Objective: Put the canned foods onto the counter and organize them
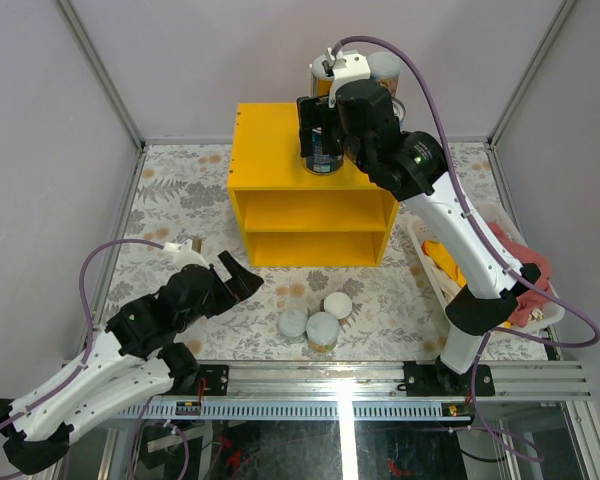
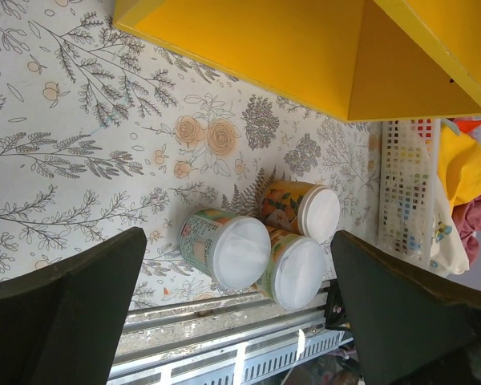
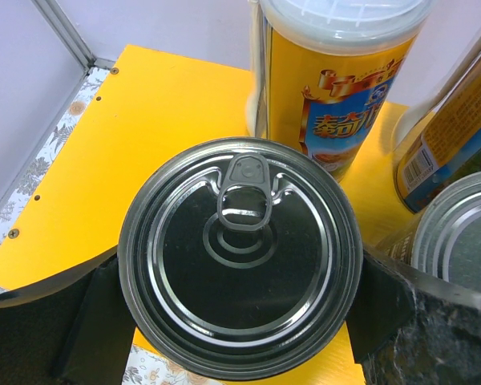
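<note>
We see the wide tin point(image 3: 240, 257) upright, pull-tab lid up, its axis vertical, the tab lying toward the back. It is at the front edge of the counter point(image 3: 144, 104) top; we cannot tell whether its base rests there or hangs just above. The right gripper point(image 3: 240, 313) is clamped on its sides. We judge the edge the main risk: released with the base overhanging, the tin tips onto the floral table point(image 1: 180, 200). A sideways nudge could knock the second tin point(image 3: 465, 233) just beside it, or the tall cans point(image 3: 337, 88) behind. The left gripper point(image 2: 236, 241) hangs wide open to the left of the small cans point(image 2: 224, 253).
</note>
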